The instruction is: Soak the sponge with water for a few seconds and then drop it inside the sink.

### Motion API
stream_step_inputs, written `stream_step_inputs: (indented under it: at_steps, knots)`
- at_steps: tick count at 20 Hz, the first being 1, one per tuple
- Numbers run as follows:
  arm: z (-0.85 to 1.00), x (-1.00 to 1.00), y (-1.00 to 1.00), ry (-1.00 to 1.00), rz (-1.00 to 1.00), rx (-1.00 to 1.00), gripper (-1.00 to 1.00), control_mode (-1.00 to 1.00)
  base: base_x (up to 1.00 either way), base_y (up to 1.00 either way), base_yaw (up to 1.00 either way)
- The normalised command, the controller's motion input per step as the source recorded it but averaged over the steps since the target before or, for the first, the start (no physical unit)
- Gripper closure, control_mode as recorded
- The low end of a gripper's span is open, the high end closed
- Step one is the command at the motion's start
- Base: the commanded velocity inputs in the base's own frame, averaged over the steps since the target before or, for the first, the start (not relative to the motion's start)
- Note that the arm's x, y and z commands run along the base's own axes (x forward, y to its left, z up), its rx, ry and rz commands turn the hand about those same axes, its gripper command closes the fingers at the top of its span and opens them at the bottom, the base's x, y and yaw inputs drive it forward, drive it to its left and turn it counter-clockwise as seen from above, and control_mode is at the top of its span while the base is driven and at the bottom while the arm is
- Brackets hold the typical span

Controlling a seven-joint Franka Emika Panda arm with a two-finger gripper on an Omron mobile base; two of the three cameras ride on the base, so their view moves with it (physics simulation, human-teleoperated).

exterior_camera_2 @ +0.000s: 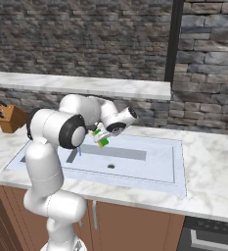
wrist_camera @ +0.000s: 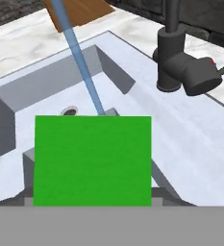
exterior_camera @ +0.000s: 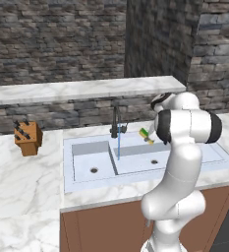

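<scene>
– Where is the sponge (exterior_camera: 146, 134) seen?

– It is held in the gripper (exterior_camera: 149, 136), whose jaws are closed on it, above the right basin of the sink (exterior_camera: 199, 156).

– And the water (exterior_camera: 118, 146)?

– A thin stream is seen falling from the faucet (exterior_camera: 116, 123) into the right basin, just right of the divider, left of the sponge and apart from it. A knife block (exterior_camera: 27, 137) is set on the counter (exterior_camera: 22, 182) further left.

Glossy white arm (exterior_camera: 177, 162) of rounded, bulbous segments, with black bands at its joints.
</scene>
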Motion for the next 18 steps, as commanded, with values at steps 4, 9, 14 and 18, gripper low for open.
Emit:
stream_step_inputs:
  at_steps: [4, 9, 14, 18]
  knots:
    - [0.0, -0.01, -0.05, 0.18, 0.0, 0.0, 1.0, -1.0, 0.0, 0.0, 0.0]
    - [0.0, -0.02, 0.0, 0.14, 0.0, -0.02, 1.0, -1.0, 0.0, 0.0, 0.0]
    - [0.0, -0.05, 0.0, 0.13, 0.01, -0.07, 1.0, -1.0, 0.0, 0.0, 0.0]
    - [-0.09, -0.08, 0.0, 0.09, 0.01, -0.1, 1.0, -1.0, 0.0, 0.0, 0.0]
